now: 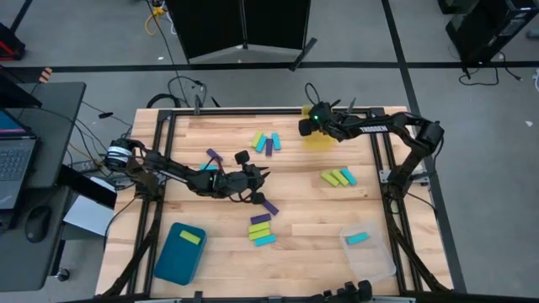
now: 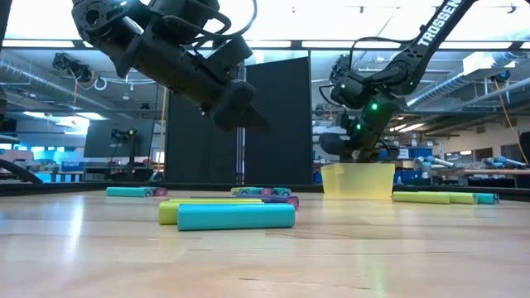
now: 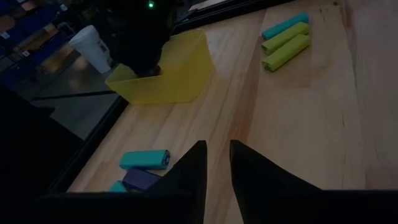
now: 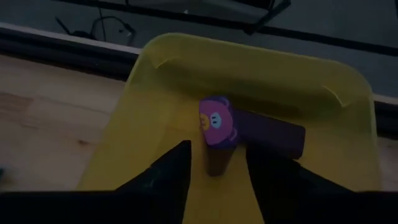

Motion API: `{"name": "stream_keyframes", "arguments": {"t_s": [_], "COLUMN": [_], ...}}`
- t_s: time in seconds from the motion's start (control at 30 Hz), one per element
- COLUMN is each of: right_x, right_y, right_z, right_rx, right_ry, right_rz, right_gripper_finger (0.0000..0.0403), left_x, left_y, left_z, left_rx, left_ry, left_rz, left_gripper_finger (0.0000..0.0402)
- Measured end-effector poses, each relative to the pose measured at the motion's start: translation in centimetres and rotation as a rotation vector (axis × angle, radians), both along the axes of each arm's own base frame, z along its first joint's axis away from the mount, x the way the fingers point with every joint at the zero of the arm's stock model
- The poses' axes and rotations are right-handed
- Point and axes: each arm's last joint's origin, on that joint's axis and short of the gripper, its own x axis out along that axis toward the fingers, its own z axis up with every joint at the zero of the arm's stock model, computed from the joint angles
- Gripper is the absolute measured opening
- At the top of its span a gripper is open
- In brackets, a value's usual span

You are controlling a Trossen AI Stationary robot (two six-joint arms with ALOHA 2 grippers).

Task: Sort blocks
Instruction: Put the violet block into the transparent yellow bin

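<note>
Two purple blocks (image 4: 239,134) in yellow bin (image 4: 155,68) | right pincer (image 4: 217,163) apart above | left pincer (image 3: 214,163) nearly together, mid-table

A grey floor (image 1: 101,34) crossed by dark lines surrounds the wooden table (image 1: 312,210). At about nine o'clock from the table stands a dark desk (image 1: 42,177) with a laptop (image 1: 15,160) and a mouse (image 1: 37,223). At twelve o'clock stands a black panel (image 1: 244,25), cables lying near it. The low view shows bright ceiling lights (image 2: 331,43) and, possibly, shelving (image 2: 50,165) far behind.
</note>
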Motion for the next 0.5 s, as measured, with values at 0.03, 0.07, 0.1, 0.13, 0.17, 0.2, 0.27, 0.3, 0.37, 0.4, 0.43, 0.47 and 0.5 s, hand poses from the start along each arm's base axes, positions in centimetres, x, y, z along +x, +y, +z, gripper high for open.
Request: {"name": "stream_keyframes", "arguments": {"t_s": [0.03,0.07,0.1,0.13,0.17,0.2,0.27,0.3,0.37,0.4,0.43,0.47,0.5], "right_x": [-0.1,-0.1,-0.2,-0.3,-0.4,-0.5,-0.8,-0.9,-1.1,-1.2,-1.2,-1.3,-1.2], "right_y": [0.0,0.1,0.1,0.2,0.2,0.3,0.5,0.5,0.5,0.4,0.3,0.2,0.2], "right_z": [0.2,0.5,0.8,1.2,1.5,1.9,2.6,2.8,3.2,3.2,3.2,3.2,3.1], "right_rx": [-0.007,-0.018,-0.026,-0.032,-0.040,-0.046,-0.055,-0.058,-0.064,-0.065,-0.061,-0.052,-0.048], "right_ry": [0.002,0.003,0.003,0.002,0.002,0.003,0.004,0.006,0.009,0.009,0.006,0.000,-0.005], "right_rz": [0.000,0.000,0.003,0.008,0.013,0.018,0.019,0.019,0.022,0.021,0.023,0.032,0.040], "right_gripper_finger": [0.0176,0.0180,0.0185,0.0189,0.0192,0.0194,0.0191,0.0186,0.0164,0.0149,0.0131,0.0112,0.0090], "left_x": [0.0,0.0,0.0,0.0,0.0,0.0,0.0,0.0,0.0,0.0,0.0,0.0,0.0], "left_y": [0.0,0.0,0.0,0.0,0.0,0.0,0.0,0.0,0.0,0.0,0.0,0.0,0.0], "left_z": [0.0,0.0,0.0,0.0,0.0,0.0,0.0,0.0,0.0,0.0,0.0,0.0,0.0], "left_rx": [0.000,0.000,0.000,0.000,0.000,0.000,0.000,0.000,0.000,0.000,0.000,0.000,0.000], "left_ry": [0.000,0.000,0.000,0.000,0.001,0.001,0.001,0.001,0.001,0.001,0.001,0.001,0.001], "left_rz": [0.000,0.000,0.000,0.000,0.000,0.000,0.000,0.000,0.000,0.000,0.000,0.000,0.000], "left_gripper_finger": [0.0076,0.0076,0.0076,0.0076,0.0076,0.0076,0.0076,0.0076,0.0076,0.0076,0.0076,0.0076,0.0076]}}
